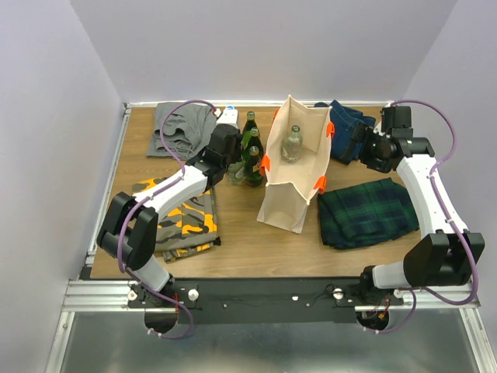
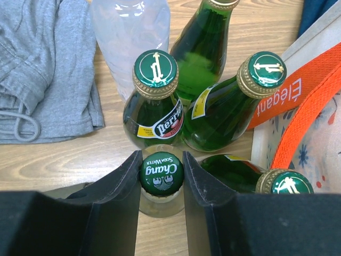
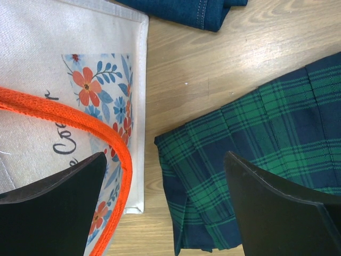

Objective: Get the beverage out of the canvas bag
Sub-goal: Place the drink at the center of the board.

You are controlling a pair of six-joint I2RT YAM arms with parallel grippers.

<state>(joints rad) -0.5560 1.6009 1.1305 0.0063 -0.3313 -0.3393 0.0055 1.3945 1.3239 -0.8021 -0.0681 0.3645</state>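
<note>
The cream canvas bag [image 1: 287, 194] with orange handles stands open at the table's middle. A clear bottle [image 1: 292, 144] stands inside it. My left gripper [image 1: 235, 165] is left of the bag, among the bottles. In the left wrist view my left gripper [image 2: 161, 156] has its jaws closed against the green "Chang Soda Water" cap of a clear glass bottle [image 2: 161, 173], which stands on the table. My right gripper [image 1: 359, 145] is open and empty right of the bag. In the right wrist view my right gripper [image 3: 165, 157] hangs over the bag's orange handle [image 3: 64, 117] and the plaid cloth.
Several green Perrier bottles [image 2: 155, 101] and a clear plastic bottle [image 2: 130, 37] stand close around the left gripper. A grey garment [image 1: 180, 128] lies back left, a camouflage one [image 1: 182, 217] front left. Jeans [image 1: 349, 124] and a green plaid cloth [image 1: 365, 211] lie right of the bag.
</note>
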